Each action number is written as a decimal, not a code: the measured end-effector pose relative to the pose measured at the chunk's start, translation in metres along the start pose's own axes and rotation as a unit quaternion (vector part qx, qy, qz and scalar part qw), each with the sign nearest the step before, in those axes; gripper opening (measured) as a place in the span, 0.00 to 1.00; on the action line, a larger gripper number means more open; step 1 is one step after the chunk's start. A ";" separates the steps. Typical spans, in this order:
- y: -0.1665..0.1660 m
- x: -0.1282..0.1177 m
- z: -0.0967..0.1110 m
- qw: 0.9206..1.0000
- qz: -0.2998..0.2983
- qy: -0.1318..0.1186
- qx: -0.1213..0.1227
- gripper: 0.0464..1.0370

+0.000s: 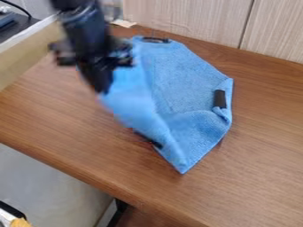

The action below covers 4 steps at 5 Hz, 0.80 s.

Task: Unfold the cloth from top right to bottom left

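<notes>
The cloth [184, 84] lies partly spread on the worktop [266, 150], its right edge folded in. The tool [103, 88], seemingly closed, grips the raised left side, yet to be laid flat.

A brown wood-grain tabletop [260, 146] fills most of the view, its rounded front edge running from left down to lower right. Behind it stands a pale, vertically grained wood panel [183, 17] with a dark seam. At upper left are a light wooden board [29, 53] and a black cable [17, 6]. Below the table's edge lies a grey surface [47, 177].
</notes>
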<state>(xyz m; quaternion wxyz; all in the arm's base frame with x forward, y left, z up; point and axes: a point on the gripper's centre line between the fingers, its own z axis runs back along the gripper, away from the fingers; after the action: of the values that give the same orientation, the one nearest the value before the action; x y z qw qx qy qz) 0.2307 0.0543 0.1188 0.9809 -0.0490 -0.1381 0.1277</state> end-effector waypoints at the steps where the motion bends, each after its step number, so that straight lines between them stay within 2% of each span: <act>1: 0.023 -0.018 -0.004 1.000 -0.003 -0.009 0.007 0.01; 2: 0.043 -0.035 -0.008 1.000 0.021 -0.008 0.020 0.01; 3: 0.054 -0.047 -0.013 0.998 0.054 -0.001 0.023 0.03; 4: 0.058 -0.052 -0.013 0.996 0.079 0.009 0.034 0.17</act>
<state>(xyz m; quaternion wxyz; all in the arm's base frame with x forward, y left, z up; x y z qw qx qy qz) 0.1722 0.0953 0.0856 0.9700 -0.0276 -0.1204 0.2094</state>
